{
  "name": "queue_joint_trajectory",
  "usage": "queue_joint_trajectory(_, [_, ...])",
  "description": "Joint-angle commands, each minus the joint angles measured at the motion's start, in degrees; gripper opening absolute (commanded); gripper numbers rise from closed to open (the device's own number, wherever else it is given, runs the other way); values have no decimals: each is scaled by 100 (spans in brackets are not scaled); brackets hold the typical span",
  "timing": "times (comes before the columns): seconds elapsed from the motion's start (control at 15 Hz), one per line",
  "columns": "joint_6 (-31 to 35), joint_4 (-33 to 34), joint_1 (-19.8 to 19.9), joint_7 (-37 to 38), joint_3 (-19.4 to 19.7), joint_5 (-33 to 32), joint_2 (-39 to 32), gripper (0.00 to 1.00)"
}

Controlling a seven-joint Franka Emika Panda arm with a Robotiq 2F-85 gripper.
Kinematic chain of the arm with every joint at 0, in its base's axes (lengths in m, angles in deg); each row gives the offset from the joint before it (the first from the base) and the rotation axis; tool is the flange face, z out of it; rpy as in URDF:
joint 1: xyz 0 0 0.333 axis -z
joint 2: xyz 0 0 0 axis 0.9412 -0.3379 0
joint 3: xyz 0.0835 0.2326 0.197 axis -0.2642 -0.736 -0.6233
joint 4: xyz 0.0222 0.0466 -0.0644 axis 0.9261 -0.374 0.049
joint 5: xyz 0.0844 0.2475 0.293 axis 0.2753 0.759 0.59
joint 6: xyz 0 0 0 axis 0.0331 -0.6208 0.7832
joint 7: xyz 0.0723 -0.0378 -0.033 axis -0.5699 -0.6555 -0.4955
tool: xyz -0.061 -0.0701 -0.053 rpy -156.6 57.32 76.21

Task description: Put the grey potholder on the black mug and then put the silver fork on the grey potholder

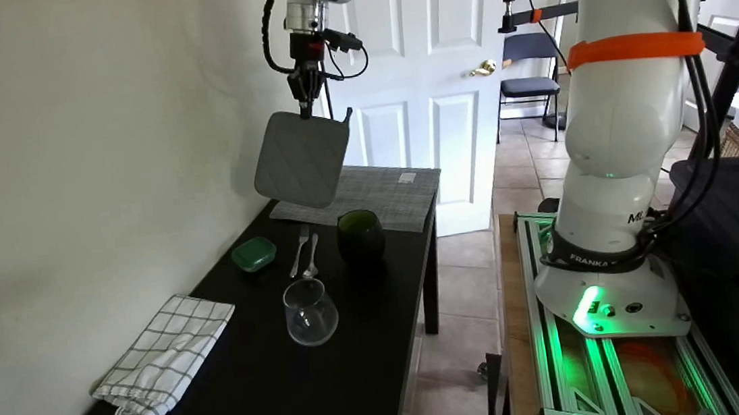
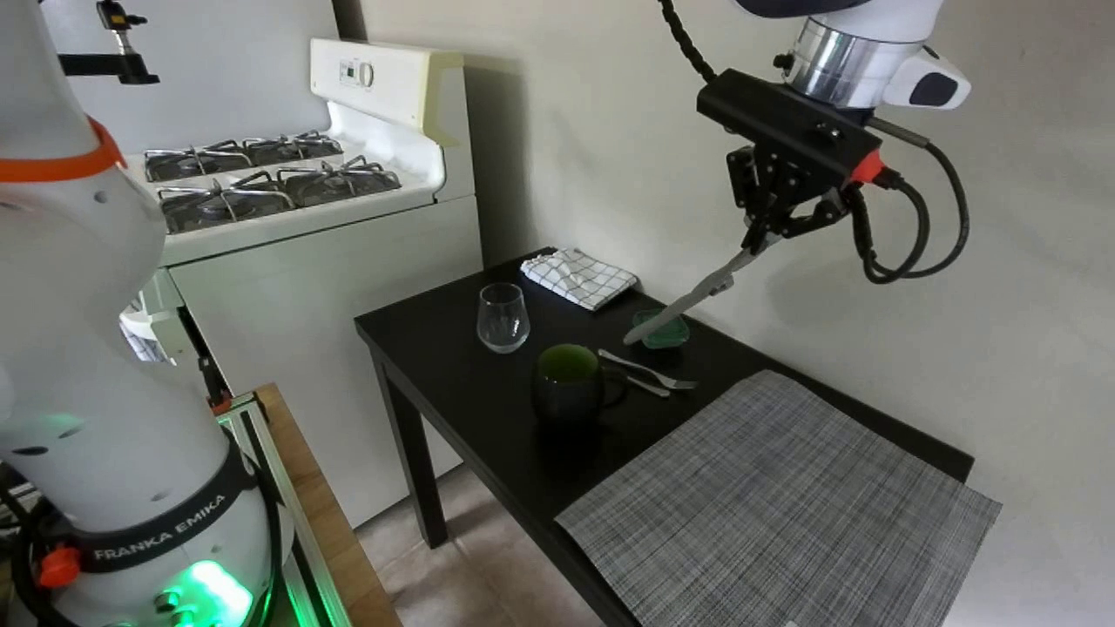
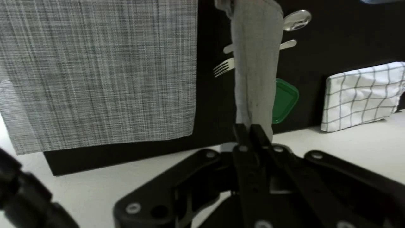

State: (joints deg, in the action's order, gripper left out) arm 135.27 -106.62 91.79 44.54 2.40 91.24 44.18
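My gripper [image 1: 306, 110] is shut on the edge of the grey potholder [image 1: 303, 163], which hangs tilted in the air above the table. In an exterior view the potholder [image 2: 697, 296] shows edge-on under the gripper [image 2: 758, 244]. In the wrist view the fingertips [image 3: 251, 128] pinch the potholder [image 3: 257, 63]. The black mug [image 1: 360, 241] stands upright on the table, apart from the potholder; it also shows in an exterior view [image 2: 566, 396] and is out of the wrist view. The silver fork [image 2: 645, 369] lies on the table by the mug; its tines [image 3: 224, 67] show in the wrist view.
A spoon [image 3: 297, 20] lies beside the fork. A clear glass [image 1: 311, 315], a green container [image 1: 254, 254] and a checked towel [image 1: 167, 359] are on the black table. A grey placemat [image 2: 793, 514] covers one end. A wall [image 1: 100, 159] runs along the table's long side.
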Motion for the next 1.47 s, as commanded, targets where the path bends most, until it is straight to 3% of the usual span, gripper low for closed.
queue_joint_trajectory(0.0, [-613, -268, -175, -287, 180, 480, 303, 2])
queue_joint_trajectory(0.33, [-1571, -401, -191, -946, 334, 1055, 153, 2])
queue_joint_trajectory(0.67, [-2137, -573, -136, -1706, 506, 1125, -222, 2])
queue_joint_trajectory(1.4, [-1465, -346, 17, -1632, 658, 767, -1294, 2])
